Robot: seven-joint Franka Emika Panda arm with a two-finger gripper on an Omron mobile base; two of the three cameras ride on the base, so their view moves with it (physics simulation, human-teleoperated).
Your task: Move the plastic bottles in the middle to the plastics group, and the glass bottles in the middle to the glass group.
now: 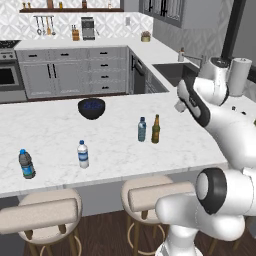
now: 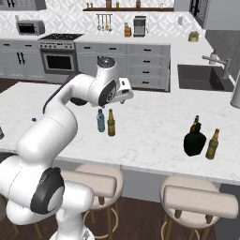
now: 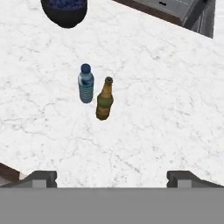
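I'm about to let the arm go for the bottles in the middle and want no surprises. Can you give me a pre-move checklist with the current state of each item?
1. Gripper open and empty: ok, fingertips stand wide apart with nothing between them.
2. Blue-capped water bottle upright: ok.
3. Brown beer bottle upright: ok, but close beside the water bottle; whether they touch, cannot tell.
4. Black round bottle moved to the glass group: ok, it stands by the amber bottles.
5. Plastics group standing with bare counter around it: ok.
6. Dark bowl out of the way: ok, behind the pair.
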